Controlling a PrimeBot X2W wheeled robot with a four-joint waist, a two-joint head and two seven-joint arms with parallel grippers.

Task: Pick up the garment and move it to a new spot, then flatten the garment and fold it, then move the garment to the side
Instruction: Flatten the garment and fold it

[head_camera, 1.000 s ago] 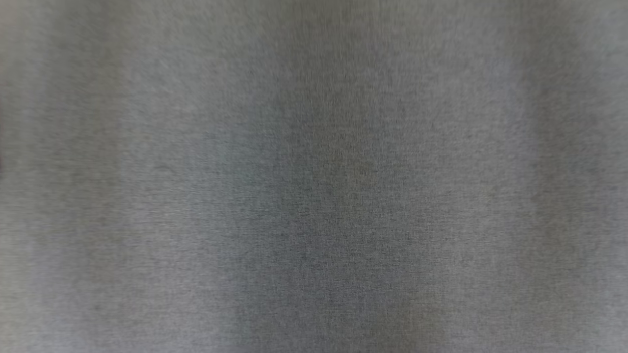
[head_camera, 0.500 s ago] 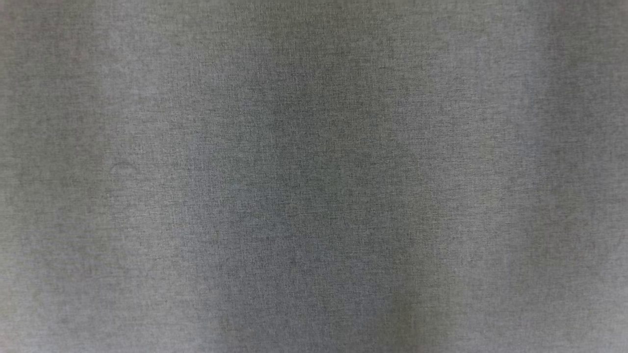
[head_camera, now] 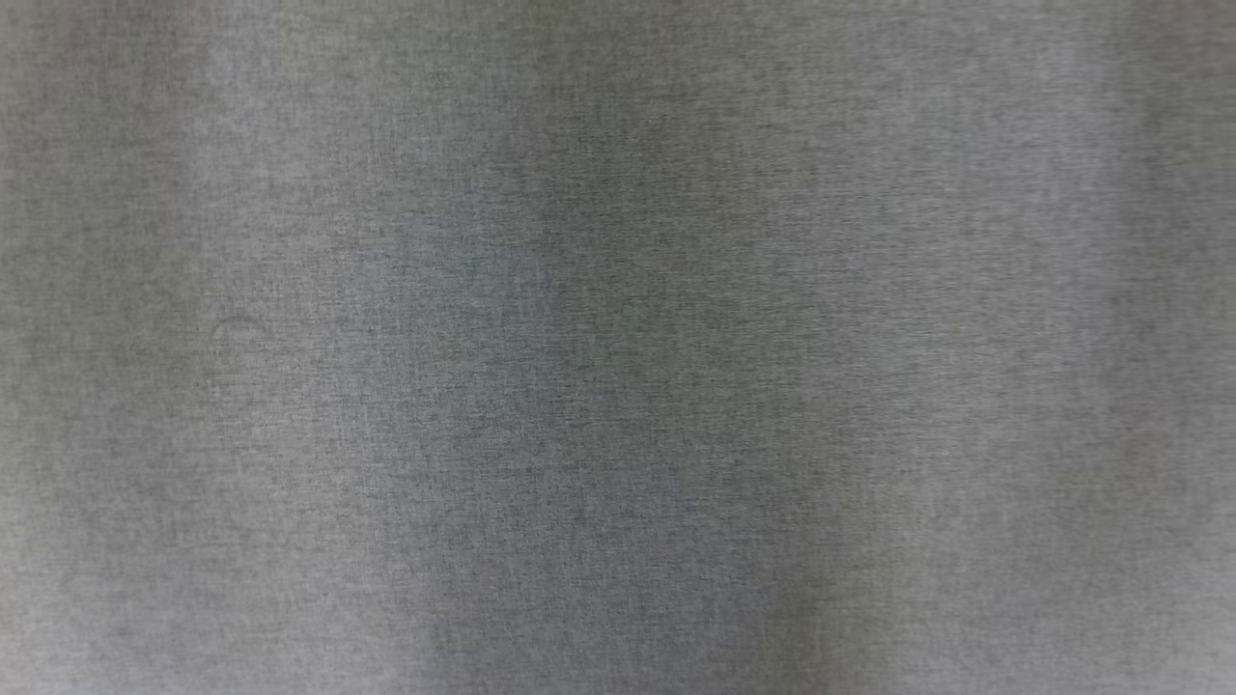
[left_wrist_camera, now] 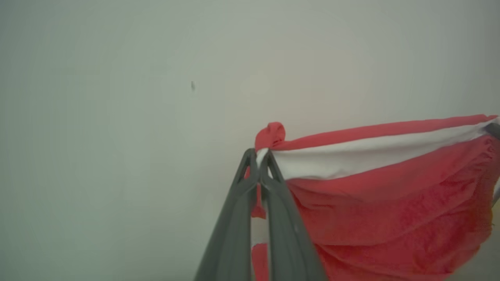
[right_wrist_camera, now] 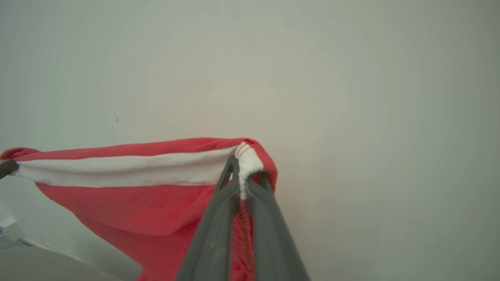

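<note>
Pale backdrop (left_wrist_camera: 117,97) | my left gripper (left_wrist_camera: 259,156) and right gripper (right_wrist_camera: 243,171) each pinched tight on a top corner of the red-and-white garment (left_wrist_camera: 390,203), band taut between, body sagging | risk: thin corner holds could slip if I pull wider.

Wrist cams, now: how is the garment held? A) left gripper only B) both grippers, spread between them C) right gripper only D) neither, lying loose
B: the left gripper and the right gripper are each shut on an end of the red-and-white garment, its top edge spanning between them.
</note>
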